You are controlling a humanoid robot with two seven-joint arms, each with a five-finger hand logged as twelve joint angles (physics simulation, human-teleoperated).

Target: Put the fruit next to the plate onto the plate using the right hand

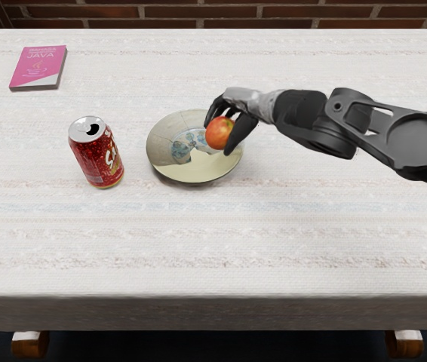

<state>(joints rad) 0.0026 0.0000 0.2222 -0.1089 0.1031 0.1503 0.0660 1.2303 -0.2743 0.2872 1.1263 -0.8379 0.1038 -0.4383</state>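
Your right hand (227, 121) has its fingers curled around the apple (219, 133), gripping it from above. The apple sits over the right side of the plate (170, 163); you can't tell whether it touches the dish.

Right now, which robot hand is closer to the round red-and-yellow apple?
Right. The right hand is curled around the round red-and-yellow apple, over the cream ceramic plate. The left hand is out of view.
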